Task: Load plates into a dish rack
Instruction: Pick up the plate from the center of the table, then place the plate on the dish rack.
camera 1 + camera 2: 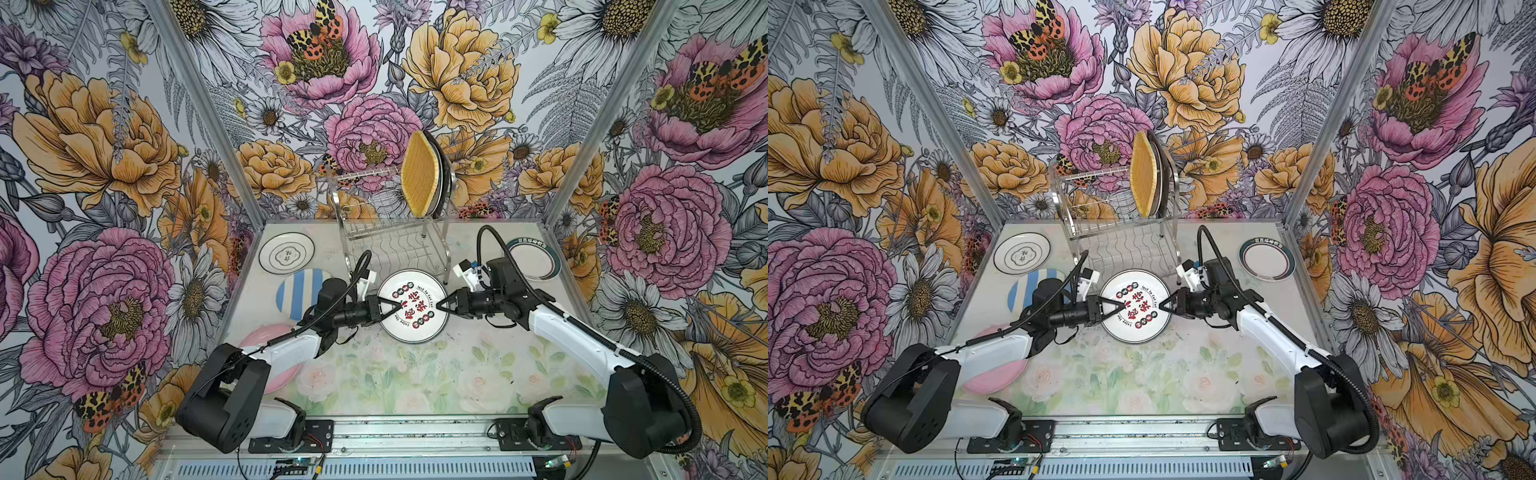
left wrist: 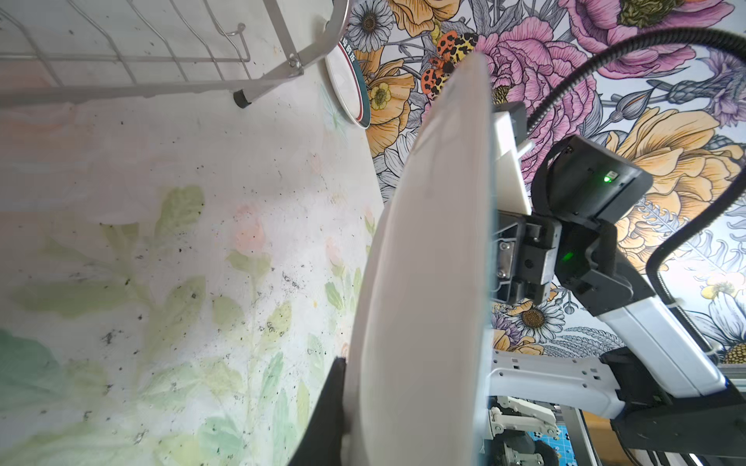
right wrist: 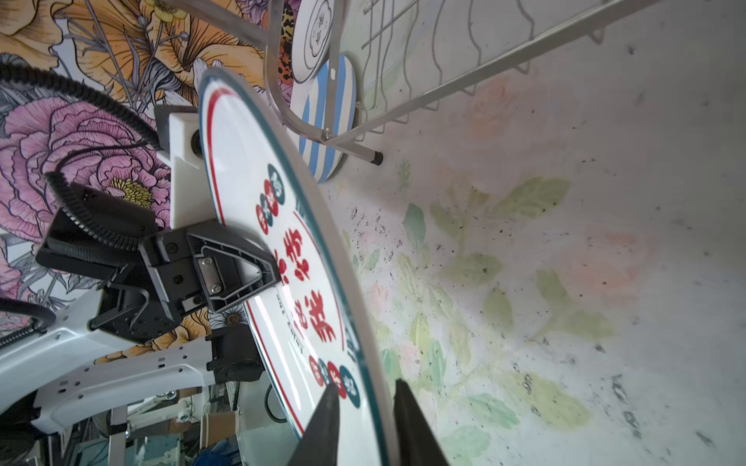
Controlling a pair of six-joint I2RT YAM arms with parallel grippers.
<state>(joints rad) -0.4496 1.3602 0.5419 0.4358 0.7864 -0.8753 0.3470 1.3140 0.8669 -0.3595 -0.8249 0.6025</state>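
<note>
white red-lettered round plate (image 1: 415,286) hung before the steel wire dish rack (image 1: 390,235), left gripper (image 1: 399,306) clamped on its rim, right gripper (image 1: 438,306) astride the far rim, grip unclear; yellow woven square plate (image 1: 419,174) racked, four plates (image 1: 286,252) lay unloaded

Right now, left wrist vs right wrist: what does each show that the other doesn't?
Left wrist only: the red-lettered plate from its plain white underside, the teal-rimmed plate beyond a rack leg, and the right arm.
Right wrist only: that plate's printed face, the striped plate, the ringed white plate and the left arm.
Both: the same plate seen obliquely, the dish rack with its lower shelf and one leg, and the floral mat.
</note>
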